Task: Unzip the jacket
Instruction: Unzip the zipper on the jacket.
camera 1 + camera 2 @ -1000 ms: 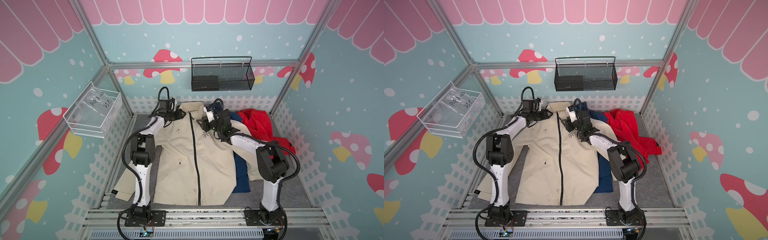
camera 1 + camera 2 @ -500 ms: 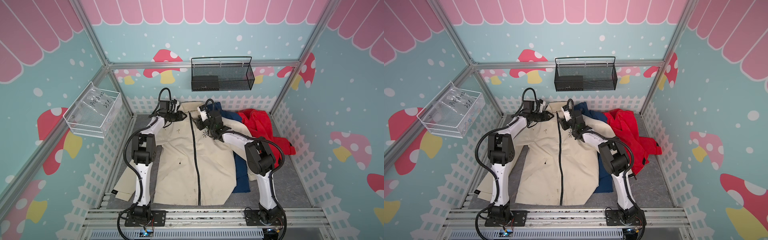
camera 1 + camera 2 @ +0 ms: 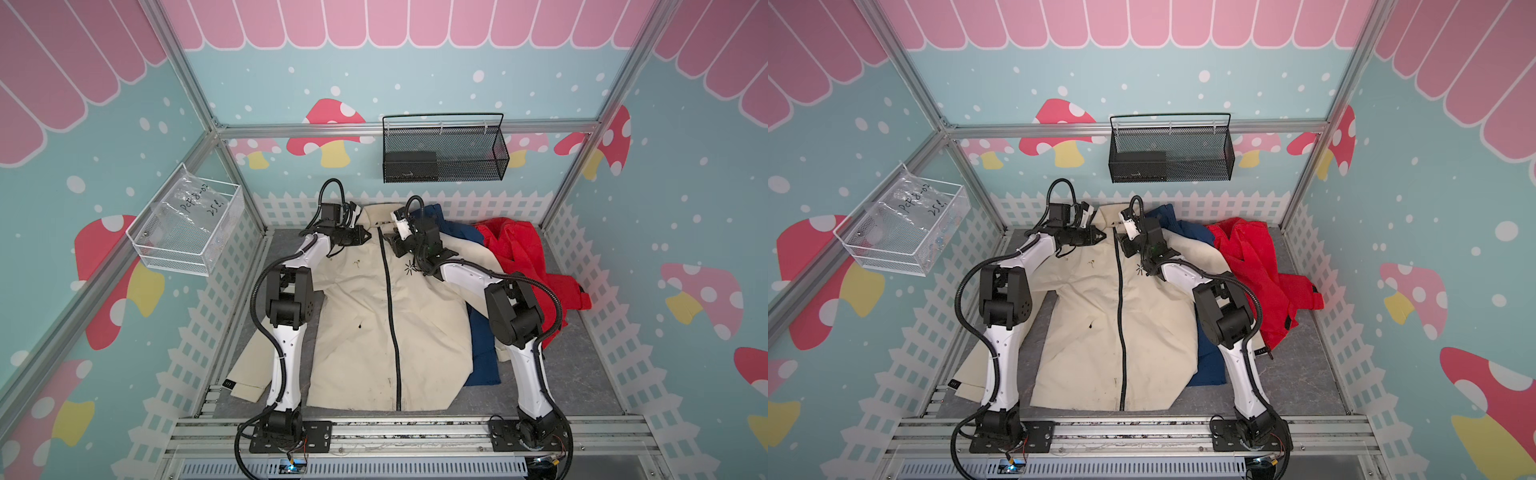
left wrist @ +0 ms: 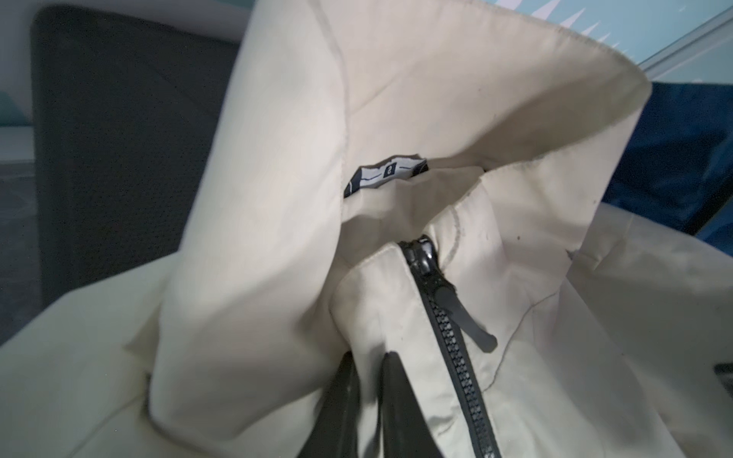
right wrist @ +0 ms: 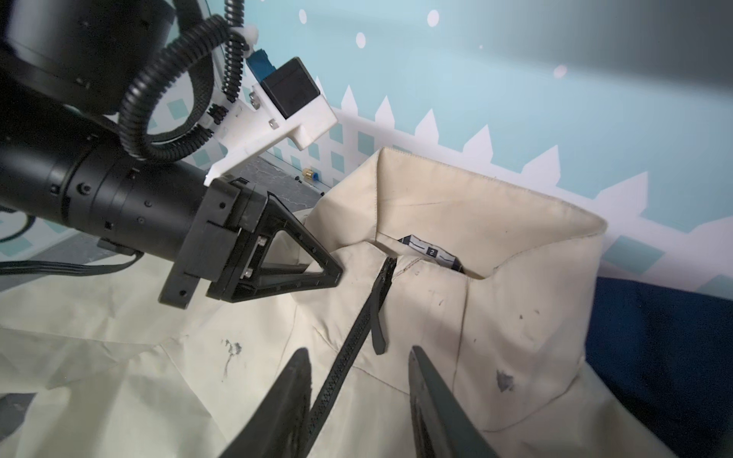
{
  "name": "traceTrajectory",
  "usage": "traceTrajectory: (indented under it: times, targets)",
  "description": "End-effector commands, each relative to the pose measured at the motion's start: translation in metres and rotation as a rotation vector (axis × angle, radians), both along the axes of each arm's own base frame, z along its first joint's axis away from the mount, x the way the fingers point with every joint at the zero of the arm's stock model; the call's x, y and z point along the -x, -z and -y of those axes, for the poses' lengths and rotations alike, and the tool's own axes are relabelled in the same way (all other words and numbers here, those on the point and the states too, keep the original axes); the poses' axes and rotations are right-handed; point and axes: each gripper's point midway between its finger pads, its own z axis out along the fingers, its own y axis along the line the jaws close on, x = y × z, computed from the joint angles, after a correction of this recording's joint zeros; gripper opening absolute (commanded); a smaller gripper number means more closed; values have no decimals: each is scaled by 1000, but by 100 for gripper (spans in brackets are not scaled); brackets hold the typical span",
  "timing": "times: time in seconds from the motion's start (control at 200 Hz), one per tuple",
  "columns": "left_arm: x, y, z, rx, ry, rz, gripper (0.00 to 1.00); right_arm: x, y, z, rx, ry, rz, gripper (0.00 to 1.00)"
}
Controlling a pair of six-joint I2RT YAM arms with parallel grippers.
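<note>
A cream jacket [image 3: 353,316] lies flat on the grey floor, front up, its black zipper [image 3: 390,316] closed up to the collar. My left gripper [image 4: 369,357] is shut on a fold of collar fabric just beside the zipper's top; in both top views it sits left of the zipper [image 3: 365,237] [image 3: 1100,236]. The slider [image 4: 426,257] and its dangling pull tab [image 4: 468,317] hang free. My right gripper [image 5: 357,351] is open, its fingers straddling the zipper just below the pull tab [image 5: 378,333], touching nothing. In a top view it is at the top of the zipper.
A blue garment [image 3: 482,340] lies under the jacket's right side, and a red garment [image 3: 519,257] is heaped further right. A black wire basket [image 3: 444,153] hangs on the back wall. A white wire basket hangs on the left wall.
My left gripper has closed on the collar fabric beside the zipper. My right gripper has shifted a little left near the zipper top, and its jaws have narrowed a little.
</note>
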Motion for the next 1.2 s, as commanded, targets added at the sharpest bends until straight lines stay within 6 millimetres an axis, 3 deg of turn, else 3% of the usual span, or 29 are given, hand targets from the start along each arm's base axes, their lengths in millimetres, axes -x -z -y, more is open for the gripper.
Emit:
traceTrajectory:
  times: [0.0,0.215,0.721,0.996,1.196]
  targets:
    - [-1,-7,4,15,29,14,7,-2,19,-13,56,-57,-6,39]
    - [1,-16,8,27,42,29,0,-15,37,-20,86,-59,-15,35]
    - [6,-43,9,48,79,74,0,-49,53,-28,138,-13,-9,28]
    - [8,-50,8,45,79,87,0,-49,66,-28,144,-13,-32,26]
    - [8,-55,7,44,79,97,0,-50,75,-25,164,-3,-43,18]
